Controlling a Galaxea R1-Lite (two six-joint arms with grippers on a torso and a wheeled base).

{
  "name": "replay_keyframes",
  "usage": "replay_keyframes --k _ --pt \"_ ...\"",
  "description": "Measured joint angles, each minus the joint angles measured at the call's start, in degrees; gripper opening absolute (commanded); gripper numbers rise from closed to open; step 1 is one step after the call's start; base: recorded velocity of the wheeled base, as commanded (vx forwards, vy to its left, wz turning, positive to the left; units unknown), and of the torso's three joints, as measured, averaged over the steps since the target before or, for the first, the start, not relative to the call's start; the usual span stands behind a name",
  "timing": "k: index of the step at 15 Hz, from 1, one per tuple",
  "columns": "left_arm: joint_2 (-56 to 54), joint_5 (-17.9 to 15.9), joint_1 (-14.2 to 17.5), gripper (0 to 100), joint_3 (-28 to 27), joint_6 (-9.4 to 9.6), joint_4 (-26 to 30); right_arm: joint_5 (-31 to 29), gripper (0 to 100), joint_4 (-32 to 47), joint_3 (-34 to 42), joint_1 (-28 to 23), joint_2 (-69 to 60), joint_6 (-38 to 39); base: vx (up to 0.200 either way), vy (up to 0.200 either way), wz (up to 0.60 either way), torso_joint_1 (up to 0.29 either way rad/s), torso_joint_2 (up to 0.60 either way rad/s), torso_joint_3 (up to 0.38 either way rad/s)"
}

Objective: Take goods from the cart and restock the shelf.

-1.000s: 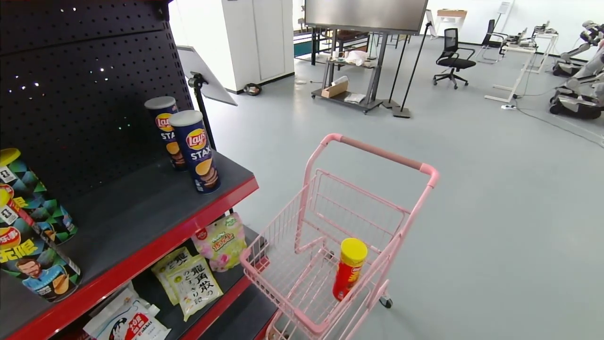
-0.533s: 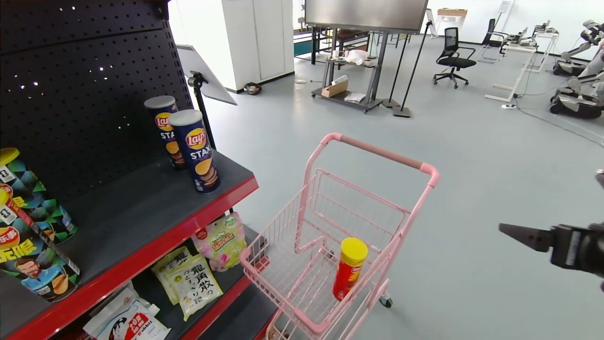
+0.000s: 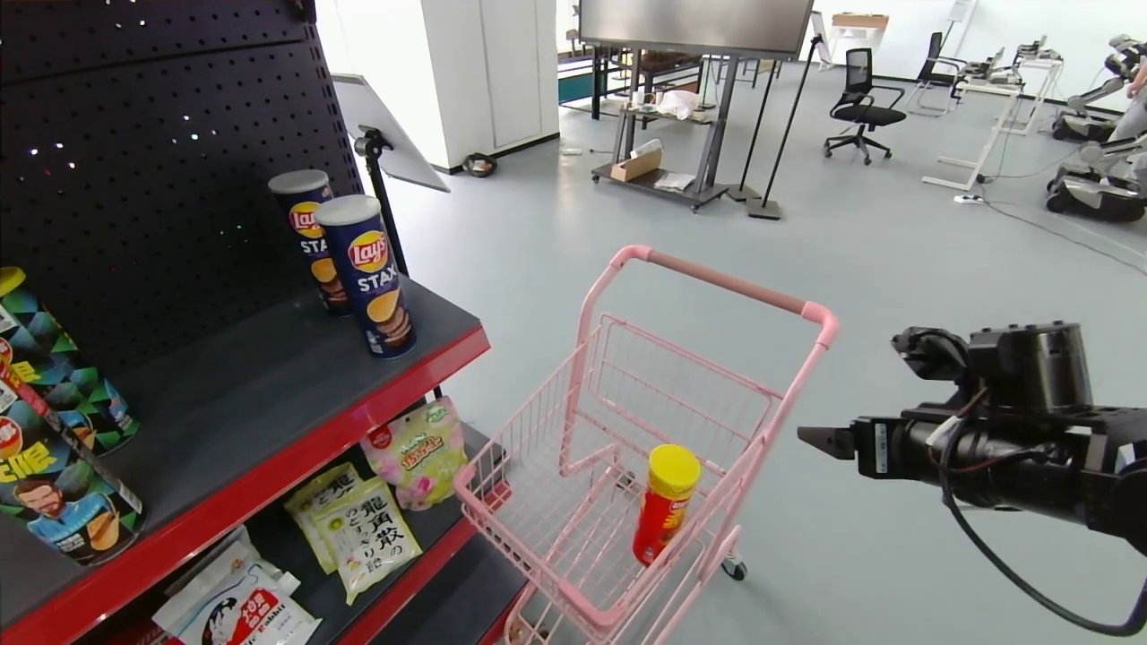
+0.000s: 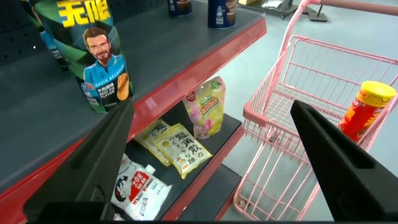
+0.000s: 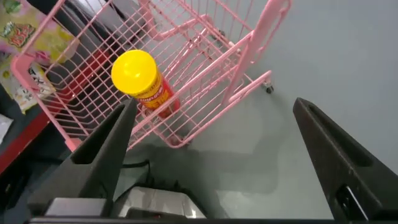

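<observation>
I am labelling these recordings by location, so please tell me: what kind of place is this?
Probably a mock shop corner inside a lab or office hall: a retail shelf with chip cans and a pink cart beside it, but an office chair and a large screen on the open floor behind.

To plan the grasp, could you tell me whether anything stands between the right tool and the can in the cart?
Yes: the cart's pink side wall stands between the right tool and the red can. From above, nothing visible blocks the can.
</observation>
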Motion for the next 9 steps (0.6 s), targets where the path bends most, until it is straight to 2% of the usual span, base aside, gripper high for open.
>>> replay_keyframes --k 5,9 --pt "0.0 -0.02 0.0 100 0.0 0.0 0.02 -1.54 100 -7.28 0.68 5.17 6.95 -0.3 0.0 0.0 0.0 -0.143 0.34 0.2" --pt "0.0 0.0 0.0 100 0.0 0.0 0.02 -3.1 100 -9.12 -0.2 9.33 10.62 -0.28 0.0 0.0 0.0 -0.146 0.36 0.211"
